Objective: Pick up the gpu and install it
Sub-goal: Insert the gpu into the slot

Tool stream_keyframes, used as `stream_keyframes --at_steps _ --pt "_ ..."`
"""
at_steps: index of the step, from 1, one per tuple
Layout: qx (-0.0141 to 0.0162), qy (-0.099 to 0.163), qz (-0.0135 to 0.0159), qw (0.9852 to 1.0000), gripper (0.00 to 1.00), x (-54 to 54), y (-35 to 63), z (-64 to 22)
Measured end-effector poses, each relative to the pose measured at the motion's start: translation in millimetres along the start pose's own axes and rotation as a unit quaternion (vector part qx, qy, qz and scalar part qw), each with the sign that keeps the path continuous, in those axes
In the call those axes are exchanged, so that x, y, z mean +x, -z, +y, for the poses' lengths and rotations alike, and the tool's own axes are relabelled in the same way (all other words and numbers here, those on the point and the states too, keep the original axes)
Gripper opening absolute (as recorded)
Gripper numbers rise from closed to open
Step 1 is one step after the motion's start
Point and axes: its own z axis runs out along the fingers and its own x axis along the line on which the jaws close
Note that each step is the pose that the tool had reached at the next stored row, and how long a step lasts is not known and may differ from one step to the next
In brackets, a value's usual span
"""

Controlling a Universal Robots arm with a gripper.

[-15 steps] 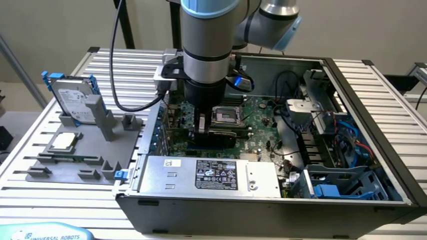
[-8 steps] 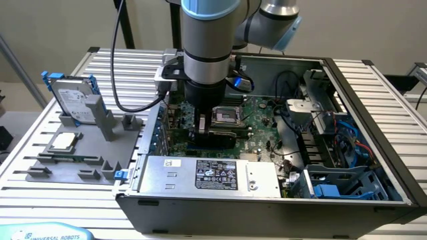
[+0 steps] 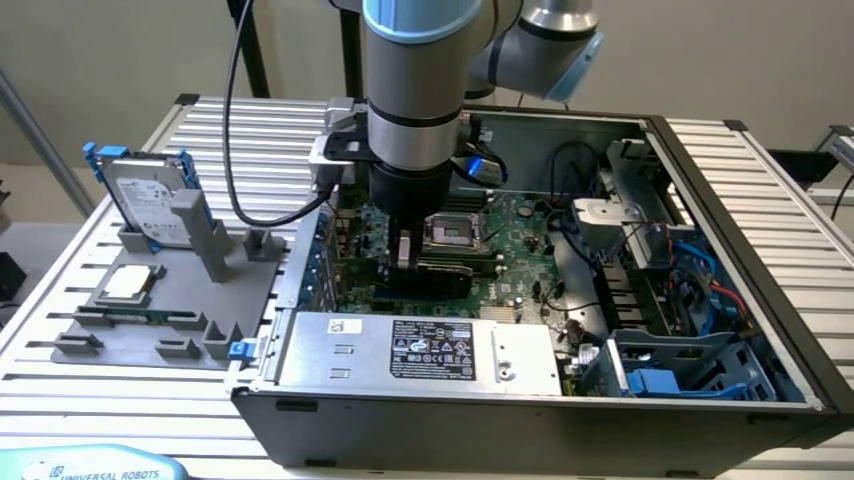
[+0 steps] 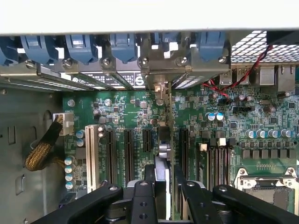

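The grey Universal Robots arm (image 3: pixel 420 90) reaches straight down into the open black computer case (image 3: pixel 694 300) lying on the ribbed aluminium table (image 3: pixel 801 190). Its black two-finger gripper (image 3: pixel 414 262) sits low over the green motherboard (image 3: pixel 514 240), just beside the square silver processor socket (image 3: pixel 451 232).

From the wrist view, the gripper (image 4: pixel 164 193) is clamped on the gpu (image 4: pixel 164 140), a thin expansion card seen edge-on, standing upright between the two black fingers (image 4: pixel 142 198). The card lines up among the row of long black expansion slots (image 4: pixel 128 154), its silver end bracket (image 4: pixel 161 88) up against the rear slot openings with blue plastic latches (image 4: pixel 124 46). Can't tell whether it's fully seated in a slot.

On the exterior view's left, a grey parts holder (image 3: pixel 147 320) sits on the table, carrying a silver hard drive with blue side rails (image 3: pixel 140 200) standing upright and a small square silver processor chip (image 3: pixel 130 283) lying flat. Silver power supply box (image 3: pixel 427 350) sits along the case's near wall.
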Motion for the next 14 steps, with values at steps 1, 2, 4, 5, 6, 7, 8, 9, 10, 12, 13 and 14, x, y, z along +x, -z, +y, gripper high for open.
stream_keyframes --at_steps 1,2,4,5,6,7,8,9,10,12,13,14 --pt "0.0001 0.0 -0.0001 1.0 0.27 0.0 -0.1 0.0" --pt "0.0001 0.0 -0.0007 1.0 0.27 -0.2 -0.3 0.0" --pt "0.0006 0.0 -0.0012 1.0 0.28 -0.3 -0.9 -0.1" --pt "0.0003 0.0 -0.0006 1.0 0.33 -0.2 0.1 0.0" --pt "0.0001 0.0 -0.0002 1.0 0.33 -0.1 1.9 0.0" --pt "0.0002 0.0 -0.0004 1.0 0.41 -0.1 4.0 0.0" --pt "0.0001 0.0 -0.0002 1.0 0.41 -0.1 8.1 0.1" --pt "0.0001 0.0 -0.0002 1.0 0.41 -0.2 12.4 0.2" --pt "0.0001 0.0 -0.0002 1.0 0.41 -0.2 17.0 0.3" --pt "0.0001 0.0 -0.0002 1.0 0.41 -0.3 26.2 0.5" --pt "0.0001 0.0 -0.0001 1.0 0.41 -0.3 30.7 0.5" --pt "0.0001 0.0 -0.0002 1.0 0.41 -0.3 35.1 0.6"
